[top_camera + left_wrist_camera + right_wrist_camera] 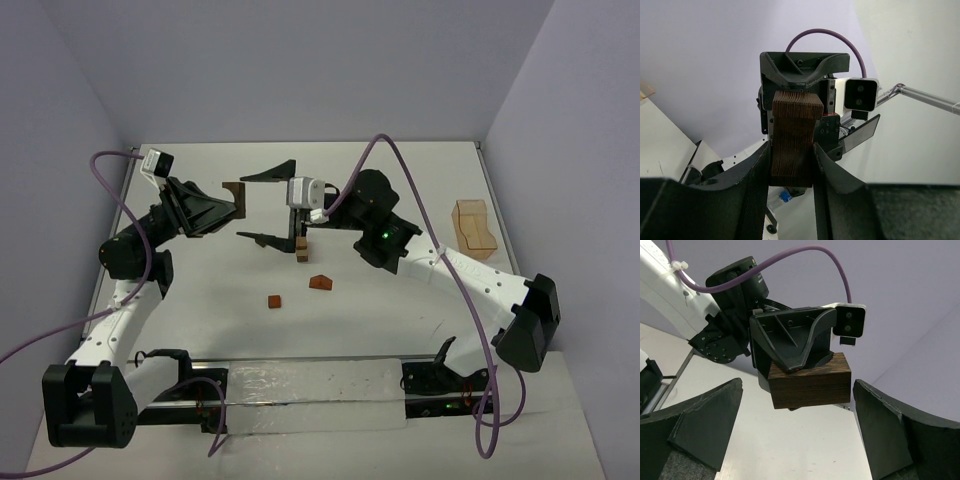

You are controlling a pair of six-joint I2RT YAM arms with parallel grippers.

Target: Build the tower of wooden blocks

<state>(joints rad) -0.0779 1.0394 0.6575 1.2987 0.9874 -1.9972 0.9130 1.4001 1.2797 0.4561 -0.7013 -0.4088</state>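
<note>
Tower (301,250), a short stack of tiny tan and brown blocks, stands near the middle of the worktop (400,330), right under the wrist of my right arm (470,280) in the top view. The white worktop runs wall to wall, with both arm bases along its near edge. My left arm (130,300) reaches in from the left and the right arm from the right, and their ends meet face to face over the far half of the worktop.

A light-tan open box (474,228) sits by the right edge, well apart from the tower.

My left claw (232,197) is clamped on a dark block (235,196). In the left wrist view the block (792,140) is pinched on two sides by the claw (792,150) and stands up past the fingertips. My right claw (240,207) is spread wide around that block. From the right wrist, its fingers (700,425) stand on either side of the block (810,382), touching neither the block nor the left claw (790,340) that carries it.

A reddish-brown wedge (320,283) lies on the worktop just near and right of the tower. A small cube (274,301) of the same colour lies a little nearer me and to the left. Both are apart from the stack and from each other.
</note>
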